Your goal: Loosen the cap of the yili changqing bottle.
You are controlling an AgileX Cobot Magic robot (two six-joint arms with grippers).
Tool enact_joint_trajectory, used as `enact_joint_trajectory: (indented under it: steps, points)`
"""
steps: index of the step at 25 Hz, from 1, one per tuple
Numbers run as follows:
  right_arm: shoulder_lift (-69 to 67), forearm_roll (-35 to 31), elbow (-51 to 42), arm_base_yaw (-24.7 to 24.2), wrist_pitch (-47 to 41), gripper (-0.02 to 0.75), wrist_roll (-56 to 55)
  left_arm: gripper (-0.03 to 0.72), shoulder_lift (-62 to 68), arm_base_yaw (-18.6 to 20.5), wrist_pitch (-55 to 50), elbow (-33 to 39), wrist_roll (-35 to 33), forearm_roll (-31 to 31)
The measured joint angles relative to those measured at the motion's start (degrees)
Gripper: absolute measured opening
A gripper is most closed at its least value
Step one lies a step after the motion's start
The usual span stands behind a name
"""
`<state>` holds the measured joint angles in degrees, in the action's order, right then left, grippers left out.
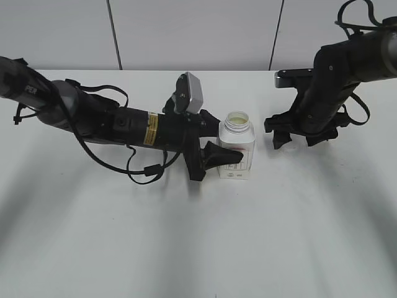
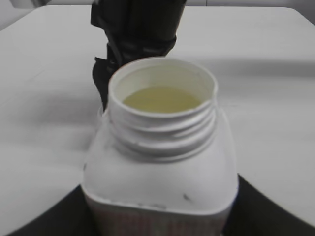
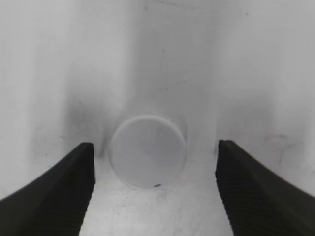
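The yili changqing bottle (image 1: 237,146) stands upright on the white table with its threaded neck bare and pale liquid showing inside; it also fills the left wrist view (image 2: 162,162). My left gripper (image 1: 226,155) is opening around the bottle's body from the left, with its fingers at both sides (image 2: 160,223). The white cap (image 3: 147,150) lies flat on the table in the right wrist view, off the bottle. My right gripper (image 3: 155,145) is open and low over the cap, with its fingers apart on either side and not touching it. In the exterior view the right gripper (image 1: 298,133) hides the cap.
The white table (image 1: 198,248) has a pale wall behind its far edge. The left arm and its cables (image 1: 124,124) lie low across the table's left half. The right arm (image 1: 347,68) comes in from the upper right.
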<state>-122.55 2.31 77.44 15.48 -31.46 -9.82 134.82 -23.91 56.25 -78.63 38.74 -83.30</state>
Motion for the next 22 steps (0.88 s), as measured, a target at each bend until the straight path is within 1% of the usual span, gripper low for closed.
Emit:
enact_joint_trajectory:
  steps: [2,3,5,9,13,17,20,22]
  points:
    - [0.8,0.0,0.0,0.0,-0.2,0.597,0.06,0.551,0.0,0.0,-0.11,0.0,0.12,-1.54]
    - [1.68,0.0,0.0,0.0,-0.37,0.596,0.21,0.577,0.0,0.07,-0.11,0.0,0.33,-1.81]
    - [3.13,0.0,0.0,0.0,-1.35,0.596,0.29,0.594,0.0,0.57,0.26,0.0,0.66,-2.23]
    - [5.79,0.0,0.0,0.0,-4.0,0.596,0.76,0.589,-0.55,3.33,3.26,0.0,3.9,-4.2]
    - [7.87,0.0,-0.05,0.0,-5.07,0.596,1.0,0.58,-1.38,6.84,6.05,0.0,7.88,-10.7]
    - [11.32,0.0,-0.04,0.0,-6.38,0.596,1.11,0.575,-2.46,9.13,6.96,0.0,13.1,-15.7]
    - [14.03,0.68,-0.04,0.0,-6.39,0.596,1.5,0.575,-5.12,10.51,5.93,0.0,15.84,-17.03]
    - [15.69,2.76,0.03,0.0,-6.39,0.596,1.57,0.575,-7.32,11.09,2.88,0.0,18.21,-17.01]
